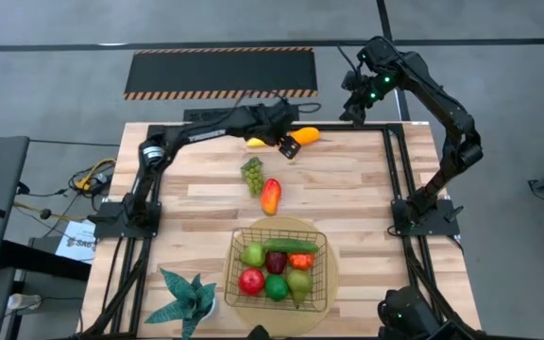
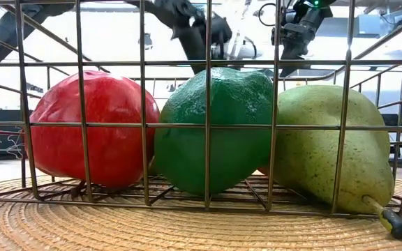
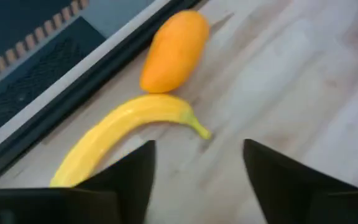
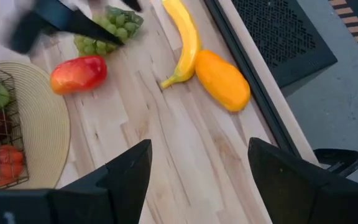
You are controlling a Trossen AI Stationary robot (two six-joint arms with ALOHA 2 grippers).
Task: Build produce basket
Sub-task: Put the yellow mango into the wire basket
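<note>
The left tool hovers spread over the banana at the counter's 12 o'clock edge; likely light, stiff, slick plastic, best pinched mid-curve.

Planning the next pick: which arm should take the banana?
Left, probably. The left gripper hangs open by the banana, which lies just ahead of its fingers. The right gripper, also open, sits back at the table's far edge.
</note>
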